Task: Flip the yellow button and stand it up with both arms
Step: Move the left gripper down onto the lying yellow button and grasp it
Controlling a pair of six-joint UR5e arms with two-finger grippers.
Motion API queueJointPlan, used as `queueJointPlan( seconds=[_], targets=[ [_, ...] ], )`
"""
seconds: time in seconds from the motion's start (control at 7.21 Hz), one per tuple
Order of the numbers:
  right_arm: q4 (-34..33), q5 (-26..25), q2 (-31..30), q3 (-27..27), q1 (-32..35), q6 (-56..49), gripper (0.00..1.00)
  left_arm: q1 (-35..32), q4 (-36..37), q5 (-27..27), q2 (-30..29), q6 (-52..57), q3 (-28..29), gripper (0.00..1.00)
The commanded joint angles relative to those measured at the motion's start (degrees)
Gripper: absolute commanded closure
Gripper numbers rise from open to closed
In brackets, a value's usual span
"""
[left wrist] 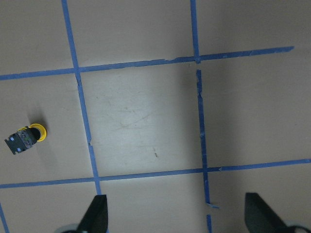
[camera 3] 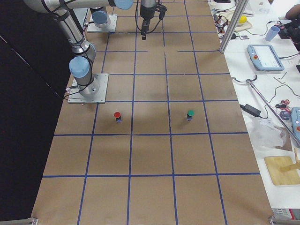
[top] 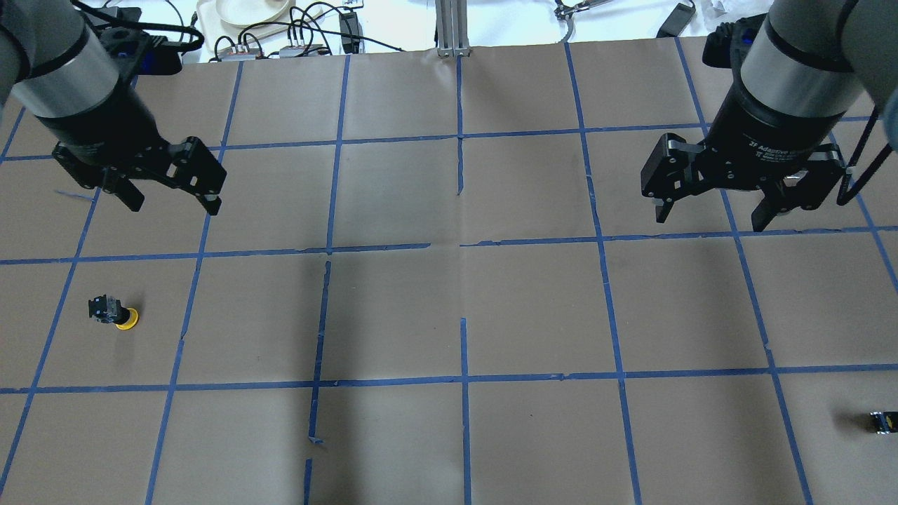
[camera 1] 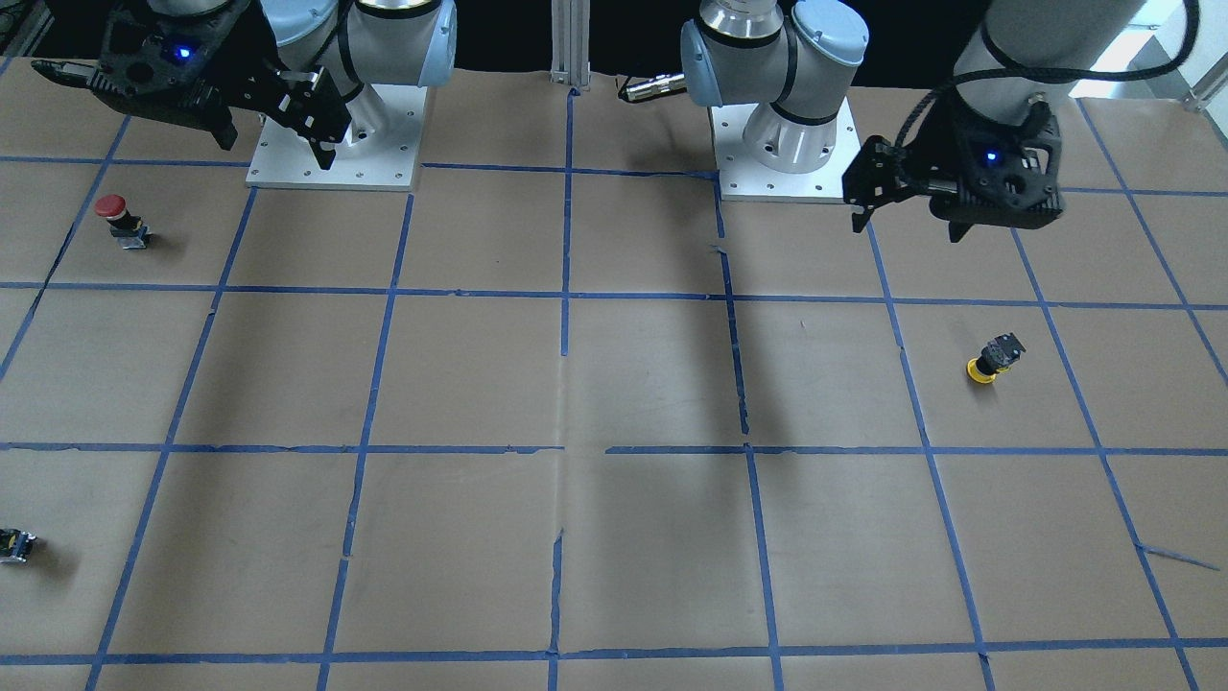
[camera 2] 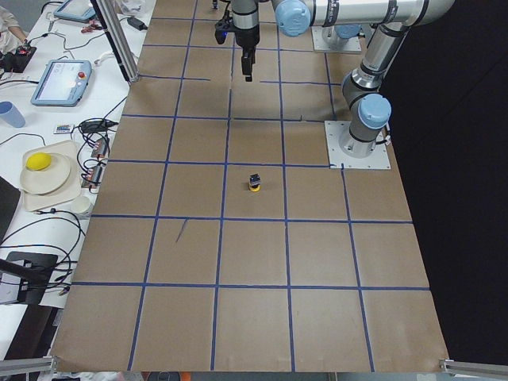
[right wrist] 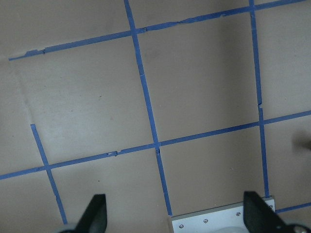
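table point(camera 1: 614, 384) (blue-taped) | yellow button point(camera 1: 994, 358) — cap down | red button point(camera 1: 120, 219) — upright | dark component point(camera 1: 14, 544)

Push-buttons on the table: 3. By cap colour: 1 yellow button point(top: 114, 313), 1 red button point(camera 1: 120, 219), 1 green button point(camera 3: 190, 114).

Robot arms: 2, namely 1 left arm point(top: 66, 84) and 1 right arm point(top: 796, 91).

Two-finger grippers: 2, one per arm, namely 1 left gripper point(top: 173, 205) and 1 right gripper point(top: 711, 220).

Blue lights: 2, namely 1 left light point(camera 1: 991, 156) and 1 right light point(camera 1: 176, 53).

White base plates: 2, namely 1 left base plate point(camera 1: 835, 184) and 1 right base plate point(camera 1: 273, 173).
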Motion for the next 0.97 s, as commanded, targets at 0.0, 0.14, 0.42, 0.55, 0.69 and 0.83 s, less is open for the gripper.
queueJointPlan(
  seconds=[0.0,0.14,0.42,0.55,0.69,0.83],
  targets=[
    [0.09,0.8,-0.14,0.4,0.11,-0.06,0.0,6.96,4.03,2.39,-1.49,17.81,-1.47,0.01],
    [-0.09,0.8,-0.14,0.4,0.11,0.03,0.0,8.29,7.2,3.88,-2.01,26.68,-2.95,0.02],
    [-0.26,0.98,-0.14,1.19,0.11,-0.14,0.0,15.99,14.76,3.63,-4.56,44.44,-6.64,0.04],
    [-0.52,1.24,-0.32,1.02,0.11,-0.49,0.0,18.99,19.92,3.28,-6.31,53.22,-8.22,0.04],
    [-0.7,2.46,-0.15,1.11,0.28,-0.76,0.0,19.98,22.93,3.37,-7.89,64.54,-10.33,0.04],
    [-0.27,5.43,0.2,0.41,-0.06,-0.06,0.0,21.9,27.31,1.54,-8.43,69.26,-12.7,0.04]
  ],
)
